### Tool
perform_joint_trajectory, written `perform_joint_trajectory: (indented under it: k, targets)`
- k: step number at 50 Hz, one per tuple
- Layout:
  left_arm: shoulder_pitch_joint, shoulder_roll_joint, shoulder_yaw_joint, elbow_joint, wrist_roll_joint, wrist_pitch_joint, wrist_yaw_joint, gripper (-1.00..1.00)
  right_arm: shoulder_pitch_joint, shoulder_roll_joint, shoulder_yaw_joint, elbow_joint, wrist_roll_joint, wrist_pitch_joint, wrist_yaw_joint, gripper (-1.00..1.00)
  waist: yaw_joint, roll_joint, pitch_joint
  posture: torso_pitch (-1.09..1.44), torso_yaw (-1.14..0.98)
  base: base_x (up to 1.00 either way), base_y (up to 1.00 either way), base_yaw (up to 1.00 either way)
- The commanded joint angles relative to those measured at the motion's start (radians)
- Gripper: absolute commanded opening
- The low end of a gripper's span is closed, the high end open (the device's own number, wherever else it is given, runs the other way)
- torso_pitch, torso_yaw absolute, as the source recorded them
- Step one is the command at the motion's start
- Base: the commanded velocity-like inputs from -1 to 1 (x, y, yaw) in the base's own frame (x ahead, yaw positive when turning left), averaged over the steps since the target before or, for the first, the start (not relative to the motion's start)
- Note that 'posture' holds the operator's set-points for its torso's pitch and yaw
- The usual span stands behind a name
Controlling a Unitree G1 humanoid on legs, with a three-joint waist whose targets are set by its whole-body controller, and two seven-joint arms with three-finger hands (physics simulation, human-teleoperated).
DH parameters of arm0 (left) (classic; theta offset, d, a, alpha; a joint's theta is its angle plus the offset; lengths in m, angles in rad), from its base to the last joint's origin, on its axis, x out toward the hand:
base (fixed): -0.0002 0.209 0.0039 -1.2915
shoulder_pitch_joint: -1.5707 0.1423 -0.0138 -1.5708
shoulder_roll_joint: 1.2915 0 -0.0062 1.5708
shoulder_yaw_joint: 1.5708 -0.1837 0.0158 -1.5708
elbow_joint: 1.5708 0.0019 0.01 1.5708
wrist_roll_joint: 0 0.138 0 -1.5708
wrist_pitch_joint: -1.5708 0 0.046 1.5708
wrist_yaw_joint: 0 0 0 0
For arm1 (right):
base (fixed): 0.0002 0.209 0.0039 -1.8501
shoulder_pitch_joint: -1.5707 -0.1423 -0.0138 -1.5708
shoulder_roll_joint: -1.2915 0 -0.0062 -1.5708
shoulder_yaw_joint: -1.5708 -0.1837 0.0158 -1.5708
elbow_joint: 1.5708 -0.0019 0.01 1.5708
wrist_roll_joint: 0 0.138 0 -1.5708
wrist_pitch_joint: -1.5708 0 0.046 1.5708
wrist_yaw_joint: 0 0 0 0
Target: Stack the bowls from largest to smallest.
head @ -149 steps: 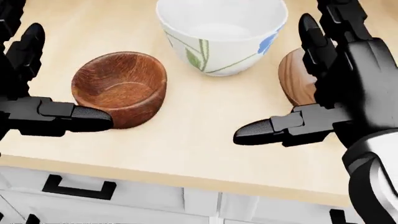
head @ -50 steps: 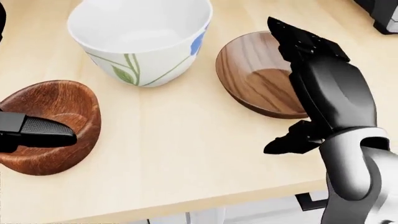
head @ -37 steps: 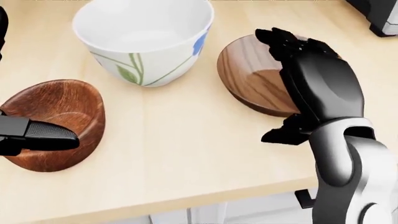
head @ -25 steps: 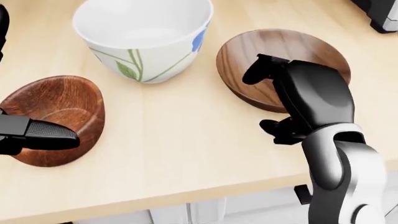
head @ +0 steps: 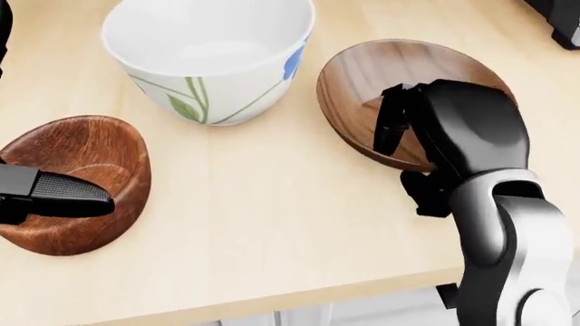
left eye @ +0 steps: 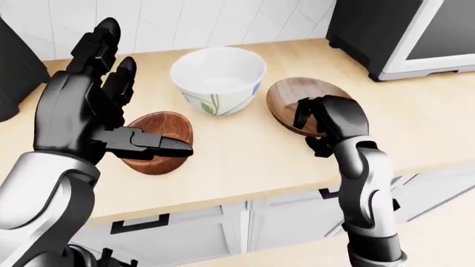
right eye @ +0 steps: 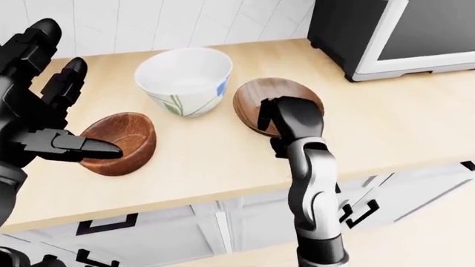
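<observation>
A home kitchen: pale wooden worktop [left eye: 245, 161], white cabinet fronts with black handles [left eye: 137, 224] at the bottom, white tiled wall [left eye: 185, 22] along the top, dark appliance [left eye: 405, 33] at upper right.

The patterned bowl [head: 207, 54] stands upright on the counter [head: 272, 224] and serves as the reference. In the head view, one wooden bowl [head: 77, 180] lies below and left of the patterned bowl, apart from it and tilted. A second wooden bowl [head: 362, 88] lies just right of the patterned bowl, also tilted, near it but not touching. The right hand [head: 435, 129] sits at the lower right rim of that second bowl, fingers [head: 391, 119] curled over the edge into its hollow. The left hand [left eye: 89, 111] stands left of the patterned bowl, its thumb over the first wooden bowl. In the left-eye view, an appliance [left eye: 401, 33] stands on the counter well right of the patterned bowl, cabinet fronts [left eye: 185, 233] below the counter edge.
</observation>
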Motion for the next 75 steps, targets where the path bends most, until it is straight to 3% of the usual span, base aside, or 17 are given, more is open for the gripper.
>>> perform_joint_trajectory:
  k: [1,9,21,30,37,47,55,67,75]
  targets:
    - [-0.016,0.017,0.010,-0.007,-0.003,-0.043,0.008,1.00,-0.031,-0.010,-0.011,-0.048,-0.007,0.003,0.008,-1.00,-0.001,0.002,-0.023,0.00,0.00,0.00,0.00,0.00]
    - [-0.021,0.036,0.004,0.001,-0.015,-0.056,0.027,1.00,-0.085,-0.048,-0.047,-0.117,0.000,0.028,0.086,-1.00,-0.003,0.005,-0.021,0.00,0.00,0.00,0.00,0.00]
    - [-0.028,0.064,0.013,-0.008,-0.028,-0.054,0.021,1.00,-0.205,-0.088,-0.061,-0.185,-0.008,0.069,0.210,-1.00,-0.012,0.008,-0.013,-0.01,0.00,0.00,0.00,0.00]
    - [-0.040,0.076,0.024,-0.022,-0.042,-0.035,0.013,1.00,-0.313,-0.104,-0.051,-0.186,-0.024,0.098,0.283,-1.00,-0.013,0.009,-0.044,-0.10,0.00,0.00,0.00,0.00]
    - [-0.033,0.094,0.040,-0.026,-0.061,-0.038,0.005,1.00,-0.386,-0.050,-0.007,-0.144,-0.062,0.102,0.289,-1.00,-0.015,0.017,-0.082,-0.16,0.00,0.00,0.00,0.00]
    - [-0.028,0.111,0.057,-0.036,-0.104,-0.019,0.028,1.00,-0.533,0.031,0.045,-0.025,-0.106,0.104,0.290,-1.00,-0.015,0.035,-0.118,-0.20,0.00,0.00,0.00,0.00]
    - [0.005,0.141,0.090,-0.014,-0.136,-0.058,0.027,1.00,-0.666,0.130,0.087,0.120,-0.114,0.141,0.269,-1.00,-0.019,0.049,-0.124,-0.20,0.00,0.00,0.00,0.00]
    - [0.092,0.196,0.154,0.024,-0.184,-0.145,0.007,1.00,-0.838,0.212,0.115,0.427,-0.030,0.114,0.122,-1.00,-0.022,0.067,-0.125,-0.20,0.00,0.00,0.00,0.00]
    - [0.148,0.216,0.174,0.020,-0.203,-0.190,0.004,1.00,-0.869,0.255,0.139,0.553,0.000,0.086,0.063,-1.00,-0.025,0.074,-0.126,-0.20,0.00,0.00,0.00,0.00]
